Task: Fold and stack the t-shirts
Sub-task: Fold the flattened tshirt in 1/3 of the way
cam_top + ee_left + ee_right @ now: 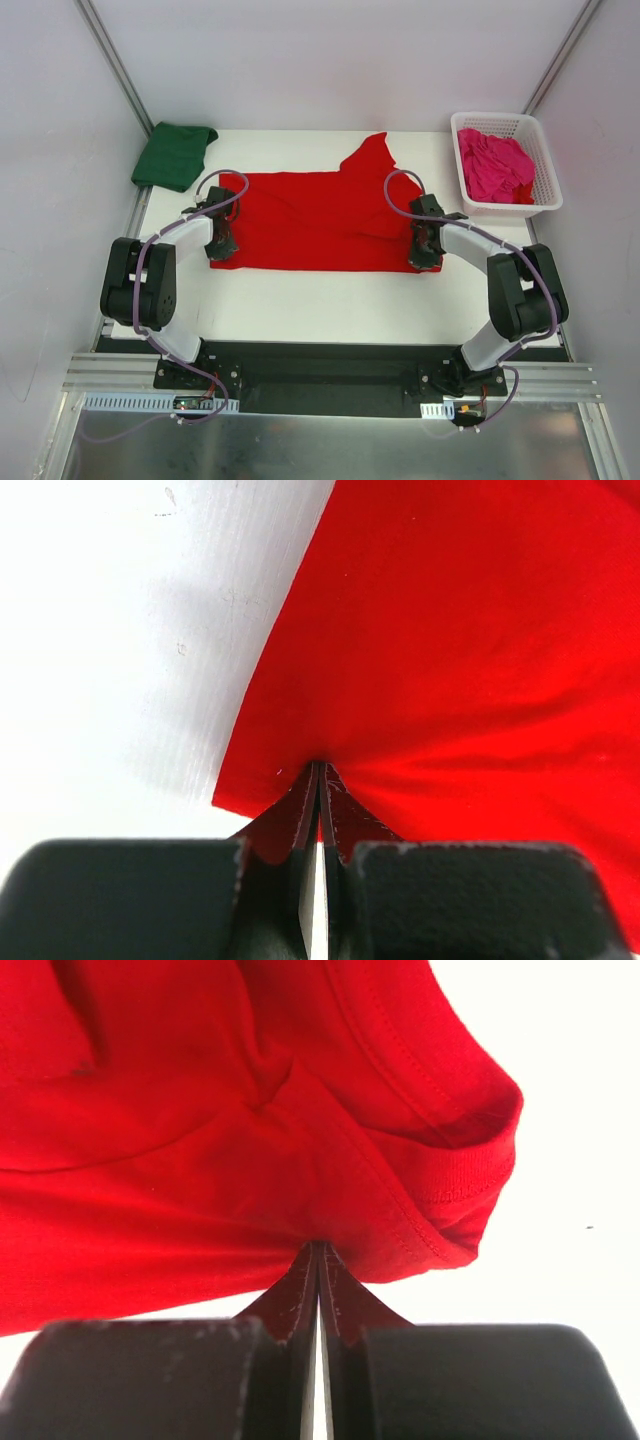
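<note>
Both clenched on red t-shirt [320, 215]: left end effector [318, 770] at corner, right end effector [318, 1248] by ribbed band.

A white table [300, 310] stands between pale walls [330, 60], evenly lit, with metal rails [110, 378] in front.

Bare table [320, 300] runs open along the near side of the red t-shirt [310, 220]. The folded green t-shirt [172, 155] blocks the far-left corner. The white lattice basket [543, 165], holding the pink t-shirt [495, 165], blocks the far-right corner. Between them, the red sleeve narrows the far strip.
</note>
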{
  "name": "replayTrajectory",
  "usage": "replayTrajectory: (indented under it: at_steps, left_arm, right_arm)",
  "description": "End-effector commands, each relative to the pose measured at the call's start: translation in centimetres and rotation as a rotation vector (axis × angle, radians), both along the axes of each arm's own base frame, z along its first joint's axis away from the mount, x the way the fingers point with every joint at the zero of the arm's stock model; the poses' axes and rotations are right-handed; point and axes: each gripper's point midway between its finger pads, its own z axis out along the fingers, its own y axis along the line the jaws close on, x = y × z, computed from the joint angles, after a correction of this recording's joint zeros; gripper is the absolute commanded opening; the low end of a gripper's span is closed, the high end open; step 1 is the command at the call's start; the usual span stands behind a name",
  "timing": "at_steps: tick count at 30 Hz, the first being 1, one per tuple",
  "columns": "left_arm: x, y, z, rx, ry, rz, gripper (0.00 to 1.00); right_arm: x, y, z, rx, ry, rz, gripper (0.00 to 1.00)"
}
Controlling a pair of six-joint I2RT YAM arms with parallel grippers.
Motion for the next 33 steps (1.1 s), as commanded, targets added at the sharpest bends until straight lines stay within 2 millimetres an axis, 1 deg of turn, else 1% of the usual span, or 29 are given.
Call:
replayTrajectory:
  at_steps: [1,5,10,11,13,14,16,17,21,22,23,24,25,26,27,29,30,31,33]
  left_arm:
    - [-1.7,1.8,-0.6,0.082,0.084,0.002,0.00]
    - [-1.6,1.7,-0.3,0.079,0.078,0.000,0.00]
    - [-1.1,0.6,0.8,0.021,0.038,-0.018,0.00]
    - [-0.9,0.4,1.5,0.014,0.015,-0.022,0.00]
    - [-1.0,0.0,2.2,0.000,-0.008,-0.024,0.00]
    - [-0.9,-0.2,3.2,-0.011,-0.039,-0.026,0.00]
    - [-1.2,-0.8,3.8,-0.036,-0.051,-0.034,0.00]
    - [-1.2,-1.0,4.6,-0.048,-0.076,-0.034,0.00]
    - [-1.5,-2.1,6.2,-0.087,-0.120,-0.052,0.00]
    - [-1.6,-2.4,6.9,-0.095,-0.143,-0.056,0.00]
    - [-1.8,-2.8,7.1,-0.105,-0.146,-0.060,0.00]
    - [-1.8,-3.0,7.4,-0.116,-0.159,-0.062,0.00]
    - [-1.8,-3.2,8.1,-0.125,-0.181,-0.065,0.00]
    - [-1.8,-3.6,8.3,-0.140,-0.192,-0.067,0.00]
    - [-1.7,-3.7,8.8,-0.144,-0.211,-0.069,0.00]
    - [-1.5,-4.0,9.7,-0.147,-0.246,-0.084,0.01]
    - [-1.3,-4.0,10.1,-0.146,-0.262,-0.086,0.02]
    - [-1.3,-4.0,10.5,-0.144,-0.275,-0.089,0.02]
    - [-1.1,-4.0,11.1,-0.146,-0.296,-0.095,0.03]
  right_arm:
    - [-0.7,-1.6,0.1,-0.085,0.033,-0.025,0.02]
    - [-0.9,-2.1,0.7,-0.103,0.017,-0.036,0.02]
    - [-0.8,-2.1,2.2,-0.097,-0.019,-0.040,0.02]
    - [-1.0,-2.1,2.8,-0.095,-0.029,-0.042,0.02]
    - [-1.1,-2.2,3.5,-0.099,-0.048,-0.043,0.02]
    - [-1.2,-2.2,4.2,-0.096,-0.061,-0.047,0.02]
    - [-1.5,-2.3,4.7,-0.098,-0.066,-0.047,0.02]
    - [-1.5,-2.2,5.1,-0.094,-0.077,-0.052,0.02]
    - [-1.8,-2.2,6.6,-0.085,-0.119,-0.049,0.02]
    - [-1.5,-2.0,6.8,-0.076,-0.137,-0.041,0.02]
    - [-1.5,-1.8,6.8,-0.069,-0.145,-0.032,0.02]
    - [-1.4,-1.3,7.0,-0.039,-0.158,-0.009,0.02]
    - [-0.8,-0.7,7.1,-0.014,-0.181,0.007,0.02]
    - [-0.6,-0.2,7.2,0.008,-0.192,0.020,0.03]
    - [-0.5,0.6,7.1,0.045,-0.195,0.048,0.10]
    - [0.6,1.5,7.3,0.082,-0.221,0.069,0.21]
    - [1.1,2.1,7.6,0.107,-0.230,0.080,0.30]
    - [1.7,2.6,7.4,0.118,-0.234,0.092,0.35]
    - [3.0,3.7,8.1,0.156,-0.253,0.116,0.41]
